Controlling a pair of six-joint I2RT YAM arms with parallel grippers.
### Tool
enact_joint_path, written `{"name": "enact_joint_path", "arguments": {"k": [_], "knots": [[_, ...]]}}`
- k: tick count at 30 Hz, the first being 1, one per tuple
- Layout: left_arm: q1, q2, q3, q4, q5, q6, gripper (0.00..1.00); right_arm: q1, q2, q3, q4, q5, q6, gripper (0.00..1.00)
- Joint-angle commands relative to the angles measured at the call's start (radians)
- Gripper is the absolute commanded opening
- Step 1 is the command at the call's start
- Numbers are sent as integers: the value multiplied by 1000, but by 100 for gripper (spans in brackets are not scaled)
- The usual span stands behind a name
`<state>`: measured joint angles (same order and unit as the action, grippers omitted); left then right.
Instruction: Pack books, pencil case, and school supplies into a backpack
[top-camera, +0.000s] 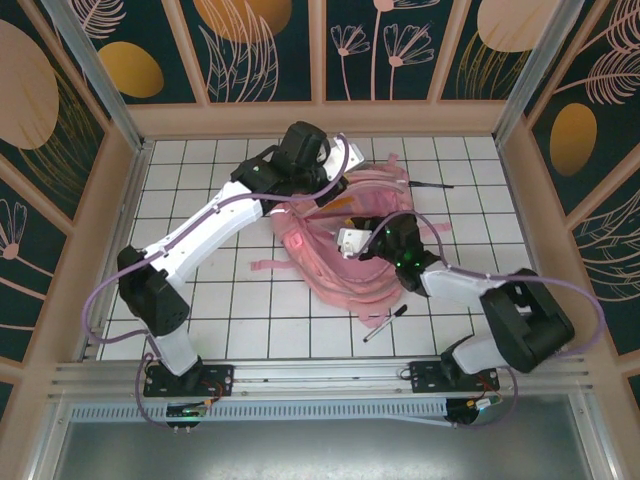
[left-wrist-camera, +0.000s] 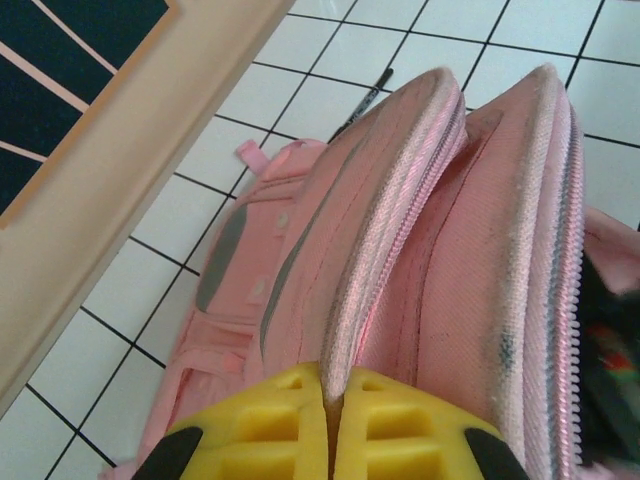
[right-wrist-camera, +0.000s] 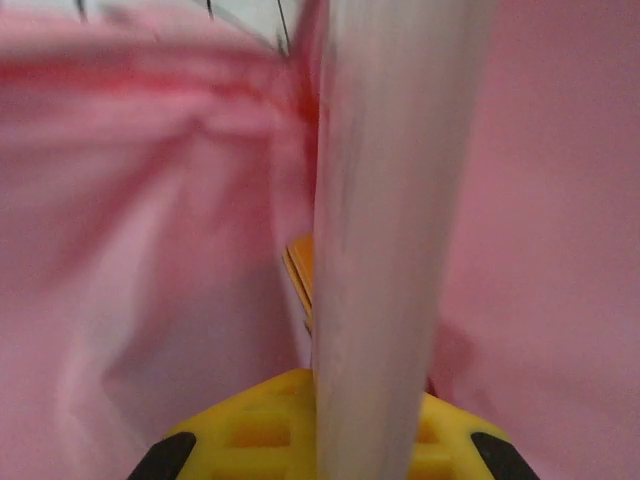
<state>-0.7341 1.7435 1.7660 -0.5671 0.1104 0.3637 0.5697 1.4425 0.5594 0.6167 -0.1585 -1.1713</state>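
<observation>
Pink backpack (top-camera: 330, 275) lies on its side mid-bench, mouth gaping, on the white gridded bench (top-camera: 230, 310).

Left pincer (left-wrist-camera: 331, 392): yellow fingers closed on the backpack's zipper rim, with a fold of pink fabric nipped between them. The rim is held up from the far side, which keeps the opening apart. The left wrist view looks along the zipper teeth and a grey reflective strip on the outer panel.

Right pincer (right-wrist-camera: 372, 405): clamped on the pencil case (right-wrist-camera: 390, 200), a long white bar running straight up out of the fingers. The view is blurred and no printing can be read. From above, the pincer (top-camera: 372, 242) sits at the backpack's opening with the white case (top-camera: 351, 240) at its tip, over the pink lining. Pink fabric surrounds the case on both sides in the right wrist view.

Orange-brown flat item (right-wrist-camera: 300, 262): an edge shows inside the backpack, just left of the case. I cannot tell whether the two touch.

Near pen (top-camera: 385, 323): loose on the bench, just in front of the backpack's near edge, lying at a slant.

Far pen (top-camera: 432, 186): on the bench just beyond the backpack's far right corner.
</observation>
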Motion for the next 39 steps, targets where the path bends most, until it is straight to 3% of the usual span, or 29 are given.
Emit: {"name": "enact_joint_path", "arguments": {"k": [1, 4, 6, 9, 14, 15, 16, 20, 22, 24, 26, 28, 30, 33, 34, 36, 39], "knots": [[-1, -114, -11, 151, 35, 15, 0, -10, 60, 41, 155, 151, -76, 19], [0, -116, -18, 151, 49, -1, 0, -2, 135, 44, 174, 165, -95, 45], [0, -119, -31, 164, 61, -2, 0, 7, 153, 62, 165, 170, -49, 49], [-1, -119, -49, 185, 59, -3, 0, 19, 91, 116, -3, 130, 123, 50], [-1, -114, -52, 192, 54, -23, 0, -8, -103, 177, -418, -212, 408, 51], [0, -113, -55, 194, 55, -22, 0, -10, -132, 175, -508, -267, 404, 87], [0, -109, -57, 194, 58, -20, 0, -6, -158, 165, -552, -254, 436, 99], [-1, -97, -52, 194, 64, -35, 0, -16, -273, 123, -625, -231, 624, 99], [1, -95, -47, 196, 74, -46, 0, -17, -321, 113, -567, -214, 873, 98], [0, -93, -49, 201, 84, -46, 0, -17, -335, 128, -504, -180, 1271, 82], [0, -89, -41, 199, 84, -50, 0, -87, -332, 109, -408, -261, 1750, 55], [0, -80, -22, 185, 82, -63, 0, -76, -336, 33, -331, -234, 2184, 43], [0, -69, 1, 168, 76, -76, 0, 1, -367, -29, -309, -103, 2442, 31], [-1, -53, 15, 158, 92, -83, 0, 120, -408, -42, -396, 139, 2703, 30], [-1, -49, 14, 159, 99, -86, 0, 143, -402, -16, -426, 190, 2745, 34], [1, -45, 12, 160, 108, -100, 0, 159, -359, 66, -535, 241, 2827, 47], [-1, -47, 2, 173, 122, -118, 0, 162, -287, 107, -594, 266, 2955, 43]]}}
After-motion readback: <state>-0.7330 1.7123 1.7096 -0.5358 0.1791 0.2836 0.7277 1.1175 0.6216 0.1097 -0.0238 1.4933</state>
